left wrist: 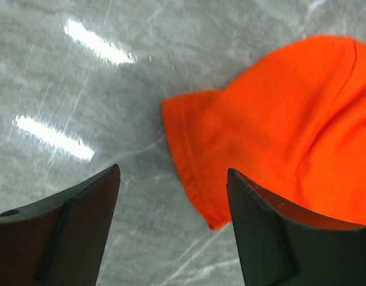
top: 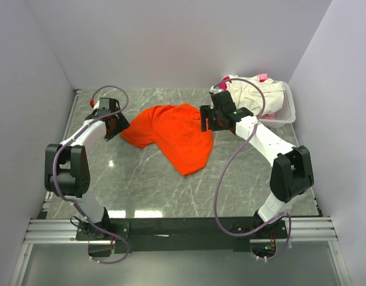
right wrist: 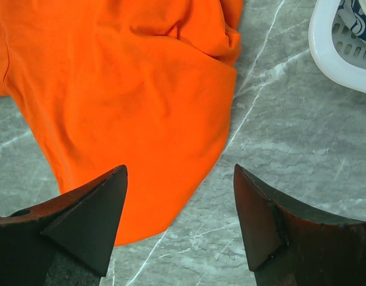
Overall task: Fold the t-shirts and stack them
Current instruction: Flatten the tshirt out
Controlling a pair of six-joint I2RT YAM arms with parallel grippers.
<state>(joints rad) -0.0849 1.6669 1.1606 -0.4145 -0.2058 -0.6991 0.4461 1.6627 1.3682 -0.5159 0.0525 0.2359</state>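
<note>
Marbled grey table carried the orange t-shirt, crumpled and unfolded at frame centre. Left pincer and right pincer flanked it, both open, gripping nothing. Farther back, upper right, cream and pink t-shirts lay in the basket. Folding looked barely begun; nothing stacked.

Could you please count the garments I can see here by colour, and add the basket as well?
Orange t-shirt: 1
Cream-white garment: 1
Pink garment: 1
Navy patterned garment: 1
White basket: 1
Total: 5 visible; the pile in the basket may hide more.
</note>
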